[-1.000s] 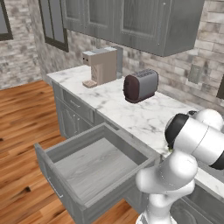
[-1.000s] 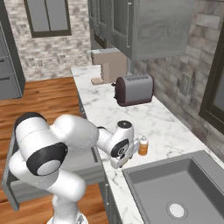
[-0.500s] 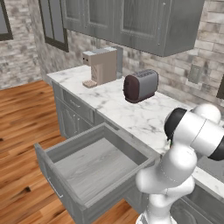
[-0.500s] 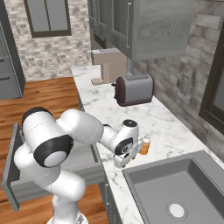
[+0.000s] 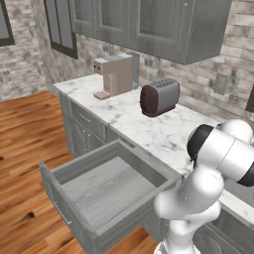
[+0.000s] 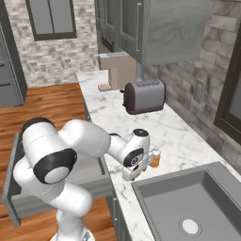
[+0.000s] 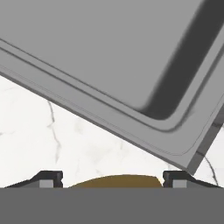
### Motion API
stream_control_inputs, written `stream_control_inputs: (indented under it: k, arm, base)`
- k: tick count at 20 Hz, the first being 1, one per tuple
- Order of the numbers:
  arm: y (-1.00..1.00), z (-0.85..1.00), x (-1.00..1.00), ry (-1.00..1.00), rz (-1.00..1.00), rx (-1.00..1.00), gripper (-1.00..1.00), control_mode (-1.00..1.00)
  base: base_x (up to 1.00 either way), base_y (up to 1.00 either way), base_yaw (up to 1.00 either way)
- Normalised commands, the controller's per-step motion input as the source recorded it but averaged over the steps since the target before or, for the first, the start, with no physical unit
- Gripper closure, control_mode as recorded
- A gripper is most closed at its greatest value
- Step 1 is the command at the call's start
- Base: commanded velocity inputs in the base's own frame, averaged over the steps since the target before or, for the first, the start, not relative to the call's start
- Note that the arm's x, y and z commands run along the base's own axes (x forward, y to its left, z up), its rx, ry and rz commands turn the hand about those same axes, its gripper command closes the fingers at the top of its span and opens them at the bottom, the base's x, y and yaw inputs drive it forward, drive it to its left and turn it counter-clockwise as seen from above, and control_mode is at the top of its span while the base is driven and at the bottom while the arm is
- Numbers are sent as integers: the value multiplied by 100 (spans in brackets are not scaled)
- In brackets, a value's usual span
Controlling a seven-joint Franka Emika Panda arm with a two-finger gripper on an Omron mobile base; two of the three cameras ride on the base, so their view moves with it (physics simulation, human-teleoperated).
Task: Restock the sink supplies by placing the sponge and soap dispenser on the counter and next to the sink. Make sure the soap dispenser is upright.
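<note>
Tool (image 7: 113, 179) straddles soap dispenser (image 6: 155, 157).

Walls: grey and beige stone bricks (image 6: 42, 56), with a pale socket plate (image 5: 219, 84) behind the desk.
Floor: brown wood planks (image 5: 27, 144).
Upper cabinets: grey doors (image 5: 149, 22) hang over the desk.
Lower cabinets: grey; one wide drawer (image 5: 106, 191) stands open, its bottom pale.
Windows: dark-framed window (image 6: 52, 18) on the far wall; another (image 6: 230, 103) at the right edge.
Appliances: a dark toaster (image 6: 143, 96) and a beige coffee machine (image 5: 115, 74) stand apart.
</note>
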Motion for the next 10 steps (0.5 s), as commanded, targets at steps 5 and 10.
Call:
stream_control_inputs:
  k: [5, 10]
  arm:
    - [26, 2, -14, -5, 0, 0, -100, -100]
    - [26, 34, -3, -8, 0, -1, -100, -100]
  base:
    - [0, 0, 0]
    - [0, 0, 0]
